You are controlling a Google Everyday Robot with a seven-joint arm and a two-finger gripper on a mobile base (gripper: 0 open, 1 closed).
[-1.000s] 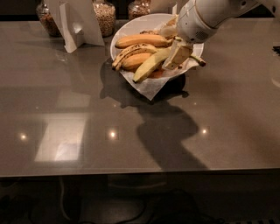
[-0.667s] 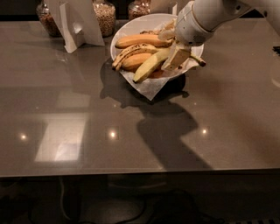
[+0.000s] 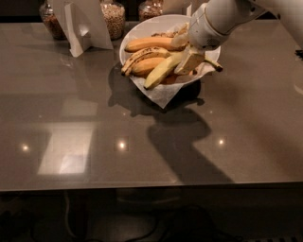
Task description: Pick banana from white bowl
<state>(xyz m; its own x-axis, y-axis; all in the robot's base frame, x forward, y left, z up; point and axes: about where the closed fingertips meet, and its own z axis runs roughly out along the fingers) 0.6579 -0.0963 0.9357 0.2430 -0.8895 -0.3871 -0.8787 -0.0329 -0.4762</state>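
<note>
end effector (image 3: pixel 190 59) over banana (image 3: pixel 160 73), in white bowl (image 3: pixel 140 29)

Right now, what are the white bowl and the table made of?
The white bowl looks like glazed ceramic or plastic: smooth, plain white. Its paper lining looks thin and creased. The table seems polished stone or laminate: it mirrors lights. The gripper is at the banana in the bowl.

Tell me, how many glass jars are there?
3 at the table's back edge: left jar, middle jar, right jar behind the bowl. More may be hidden. Gripper: at the bowl's pale banana.
</note>
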